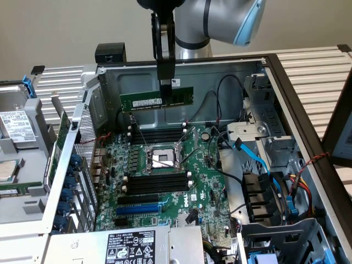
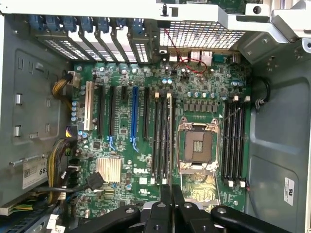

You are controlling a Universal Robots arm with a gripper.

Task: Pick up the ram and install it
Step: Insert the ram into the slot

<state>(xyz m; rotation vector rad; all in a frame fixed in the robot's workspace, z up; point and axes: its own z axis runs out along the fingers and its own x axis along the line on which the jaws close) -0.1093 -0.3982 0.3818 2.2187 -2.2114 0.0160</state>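
The ram (image 1: 144, 101) is clamped along its top edge by the gripper (image 1: 165, 83), at 12 o'clock from the CPU socket (image 1: 163, 158). Judged light, stiff, fragile; edges are best gripped.

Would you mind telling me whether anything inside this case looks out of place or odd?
The CPU socket sits bare, with no cooler on it. The ram hangs roughly level in the gripper above the board; nothing looks damaged.

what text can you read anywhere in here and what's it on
"DELL": printed on the motherboard.
"68", cut off: white sticker on the case wall.
Too small to read: white label on the ram; big black label at the exterior view's lower edge.
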